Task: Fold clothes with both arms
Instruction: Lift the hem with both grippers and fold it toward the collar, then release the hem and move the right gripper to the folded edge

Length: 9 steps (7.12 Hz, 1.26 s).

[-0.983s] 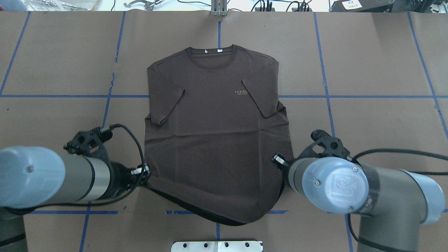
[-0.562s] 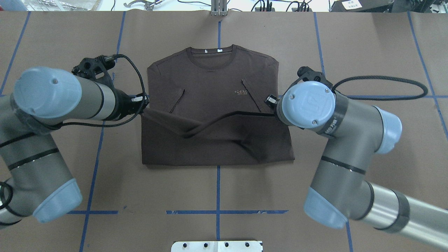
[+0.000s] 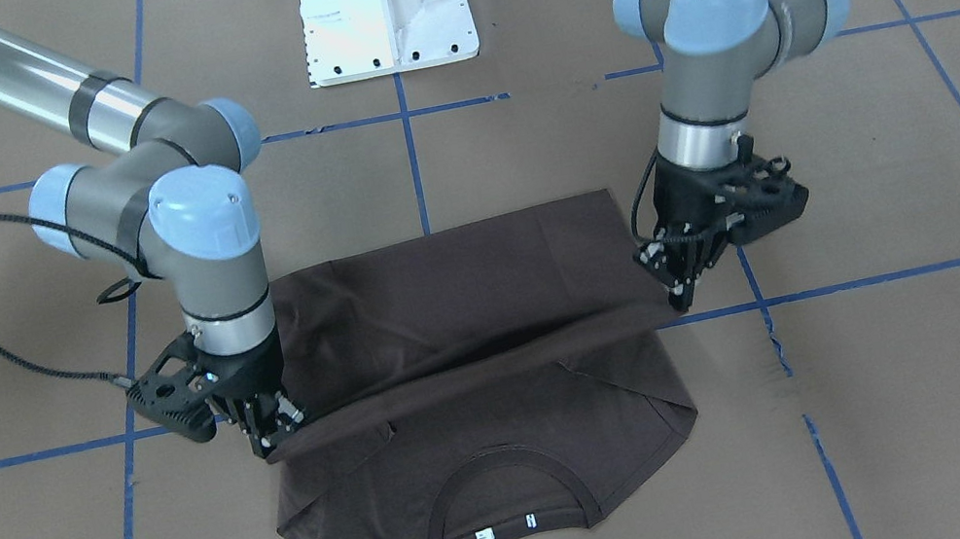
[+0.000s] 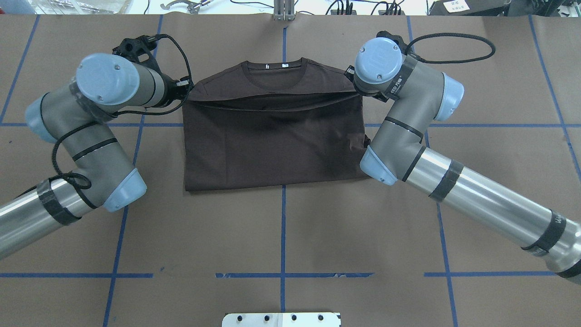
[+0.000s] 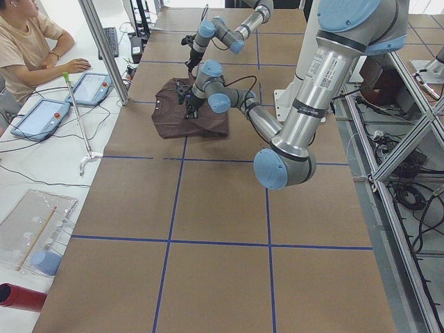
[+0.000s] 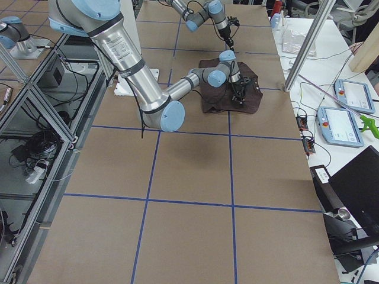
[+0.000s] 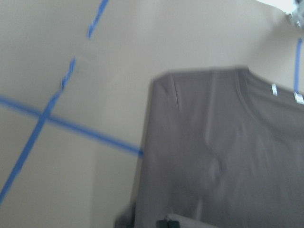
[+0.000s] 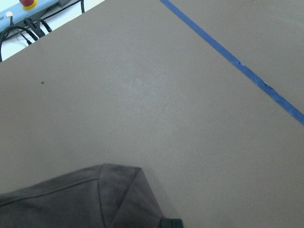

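Observation:
The dark brown T-shirt lies on the brown table, its bottom half doubled over towards the collar. My left gripper is shut on the left hem corner, just over the left shoulder; the front-facing view has it at the right. My right gripper is shut on the other hem corner and is mostly hidden under its wrist from overhead. The raised hem sags between them. Two white neck labels show. The left wrist view shows the shirt's shoulder and collar.
The white pedestal base stands at the robot's side of the table. Blue tape lines cross the brown surface. A metal bracket sits at the far edge. A person sits at a side desk with tablets.
Both grippers have carried the hem from the near edge up over the shirt to the shoulders. The chest lettering and part of the folded sleeves are now covered.

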Tool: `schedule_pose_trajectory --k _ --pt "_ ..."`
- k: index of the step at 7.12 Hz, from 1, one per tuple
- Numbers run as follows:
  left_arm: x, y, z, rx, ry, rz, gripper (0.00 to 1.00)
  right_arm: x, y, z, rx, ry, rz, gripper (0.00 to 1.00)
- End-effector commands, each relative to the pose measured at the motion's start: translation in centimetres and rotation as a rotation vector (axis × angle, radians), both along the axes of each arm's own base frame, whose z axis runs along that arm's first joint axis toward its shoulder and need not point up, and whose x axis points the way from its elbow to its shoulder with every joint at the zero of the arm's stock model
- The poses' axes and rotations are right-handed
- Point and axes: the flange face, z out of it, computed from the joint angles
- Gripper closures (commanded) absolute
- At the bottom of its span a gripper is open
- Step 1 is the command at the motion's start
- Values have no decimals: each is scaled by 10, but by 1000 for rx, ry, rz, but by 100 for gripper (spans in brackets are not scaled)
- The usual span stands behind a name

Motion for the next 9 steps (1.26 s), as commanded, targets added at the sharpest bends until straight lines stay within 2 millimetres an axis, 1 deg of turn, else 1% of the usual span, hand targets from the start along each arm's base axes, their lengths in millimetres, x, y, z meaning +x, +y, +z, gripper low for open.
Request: schedule_pose_trajectory --k 1,2,3,4,5,6,7,8,9 --pt "24 -29 34 18 -14 -32 100 -5 -24 2 4 11 5 100" --pt "29 -32 33 16 -15 -31 100 -14 -33 1 29 -14 7 100" --pt "31 -31 31 17 -12 -29 100 -18 -37 3 30 -13 8 100" --pt "32 -30 30 19 -9 -28 100 -19 -39 -4 38 -18 10 100" --pt "31 -29 34 33 7 -27 79 -19 -39 -7 41 -21 10 100" --pt "27 -28 41 47 25 -29 70 -9 -43 -32 60 -60 24 73" --pt "25 -26 47 54 30 -28 65 1 -35 -45 60 -102 5 67" --pt "14 -15 51 59 42 -22 65 21 -11 -38 43 -158 -33 62" --pt "1 -3 21 90 101 -10 64 34 38 -6 37 -174 -57 53"
